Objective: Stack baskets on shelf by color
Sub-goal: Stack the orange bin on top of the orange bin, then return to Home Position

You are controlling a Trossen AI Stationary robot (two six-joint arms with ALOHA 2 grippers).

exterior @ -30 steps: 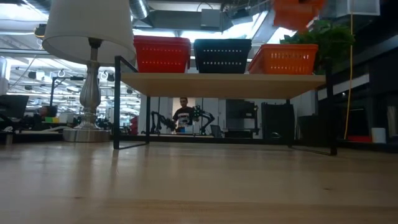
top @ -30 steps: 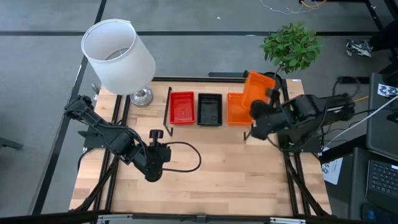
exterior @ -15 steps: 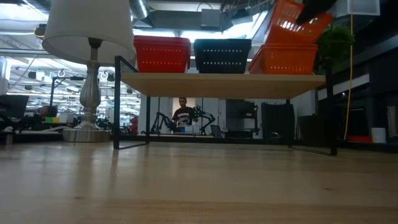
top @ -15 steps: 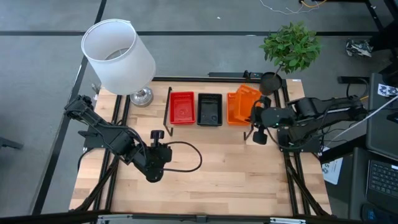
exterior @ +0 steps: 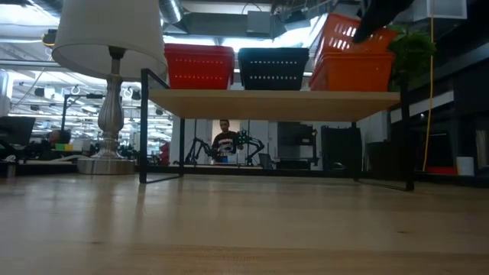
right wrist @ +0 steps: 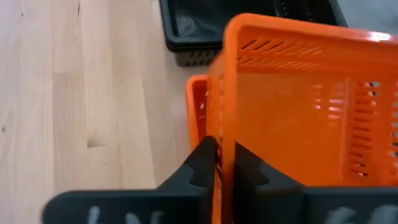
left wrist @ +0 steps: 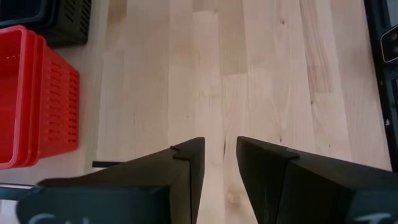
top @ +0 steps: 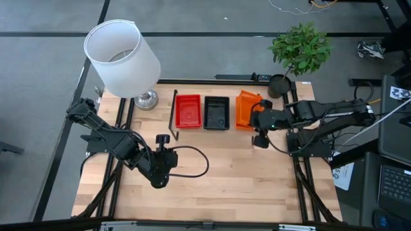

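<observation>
On the shelf [exterior: 275, 101] stand a red basket stack [top: 187, 111], a black stack [top: 216, 113] and an orange stack [exterior: 351, 74]. My right gripper [right wrist: 224, 167] is shut on another orange basket [exterior: 348, 32], which sits tilted over the orange stack [right wrist: 198, 106] at the shelf's right end. My left gripper [left wrist: 221, 155] hangs over the bare tabletop near the shelf's left front, its fingers a narrow gap apart, holding nothing. The red stack [left wrist: 31, 99] lies beside it. My right gripper pinches one side wall of the orange basket at its rim [right wrist: 225, 134], one finger inside and one outside. The fingers come from the table's right, slanting down. The basket [top: 247, 104] is tilted, its left end raised and its gripped end lower on the orange stack.
A lamp with a white shade [top: 122, 56] stands at the table's far left corner. A potted plant [top: 300, 48] stands behind the shelf's right end, close to my right arm. Bare wooden tabletop [top: 218, 173] stretches in front of the shelf.
My right gripper has come down and toward the table's left, bringing the orange basket from high above the shelf's right end onto the orange stack. The basket has tipped from steeply upright to a shallower tilt. My left arm has kept still.
</observation>
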